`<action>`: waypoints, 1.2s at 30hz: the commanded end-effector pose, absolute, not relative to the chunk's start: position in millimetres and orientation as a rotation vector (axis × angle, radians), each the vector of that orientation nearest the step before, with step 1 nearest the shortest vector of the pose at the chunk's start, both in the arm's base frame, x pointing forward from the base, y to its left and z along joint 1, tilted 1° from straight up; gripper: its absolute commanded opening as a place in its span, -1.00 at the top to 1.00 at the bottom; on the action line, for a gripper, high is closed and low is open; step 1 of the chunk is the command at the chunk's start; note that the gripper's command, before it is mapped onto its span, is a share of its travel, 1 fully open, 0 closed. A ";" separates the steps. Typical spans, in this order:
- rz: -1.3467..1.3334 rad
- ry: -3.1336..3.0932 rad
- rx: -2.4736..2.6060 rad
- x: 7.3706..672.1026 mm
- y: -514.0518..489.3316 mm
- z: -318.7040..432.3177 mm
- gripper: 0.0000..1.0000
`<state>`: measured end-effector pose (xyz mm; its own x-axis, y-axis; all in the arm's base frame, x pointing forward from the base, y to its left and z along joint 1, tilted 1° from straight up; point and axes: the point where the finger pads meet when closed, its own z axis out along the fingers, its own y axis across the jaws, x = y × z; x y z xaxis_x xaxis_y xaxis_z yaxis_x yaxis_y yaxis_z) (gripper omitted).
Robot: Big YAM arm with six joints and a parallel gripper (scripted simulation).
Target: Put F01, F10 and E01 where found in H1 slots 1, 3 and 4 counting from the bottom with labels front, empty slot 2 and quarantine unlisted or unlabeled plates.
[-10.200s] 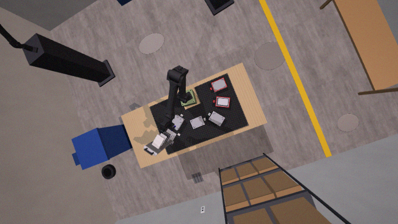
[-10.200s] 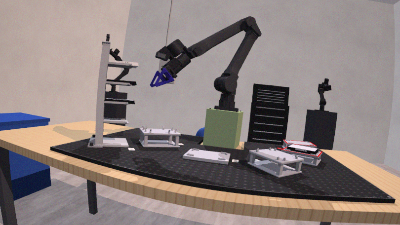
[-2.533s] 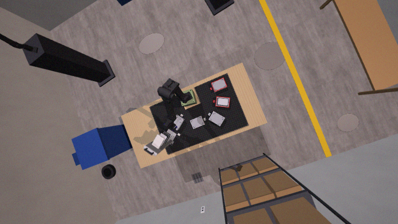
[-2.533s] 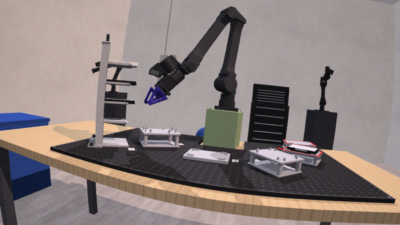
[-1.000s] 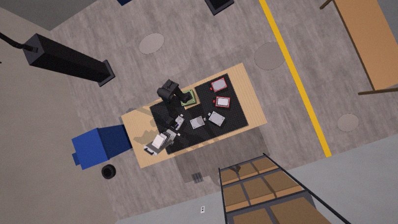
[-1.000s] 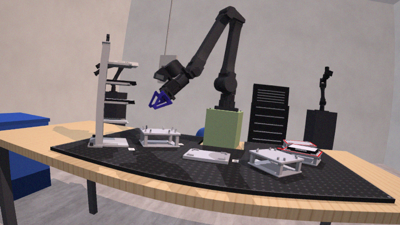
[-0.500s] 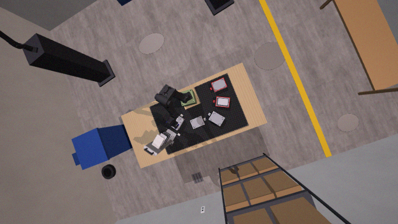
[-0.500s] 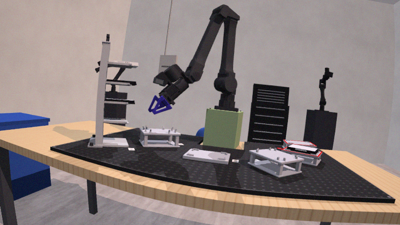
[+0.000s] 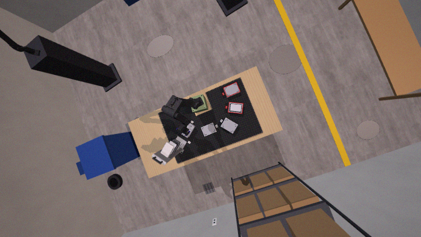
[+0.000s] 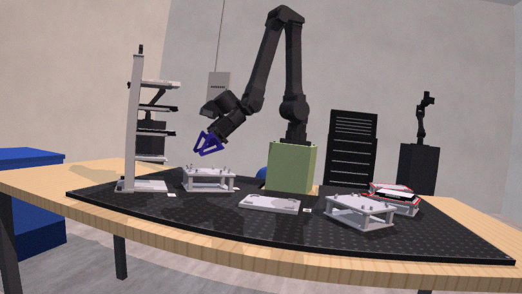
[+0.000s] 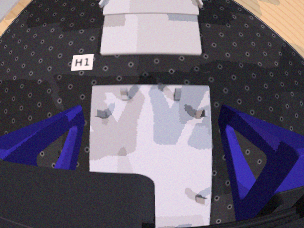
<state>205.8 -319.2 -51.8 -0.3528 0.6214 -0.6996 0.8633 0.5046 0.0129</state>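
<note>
Top: I see my arm [image 9: 179, 113] reaching toward plate hotel H1 [image 9: 166, 151] at the mat's end.
Exterior: gripper [image 10: 209, 144] spread wide, empty, hanging above the raised nest [image 10: 208, 178] beside H1.
Wrist: H1 label [image 11: 83, 62] ahead; nest bare below, so approach looks unobstructed.

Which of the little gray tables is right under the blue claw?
The raised gray nest beside the tall plate hotel. The open claw hangs above it; the other nests sit farther right.
</note>
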 end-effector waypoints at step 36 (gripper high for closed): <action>-0.490 2.072 1.199 226.0 -351.5 -61.3 -1.00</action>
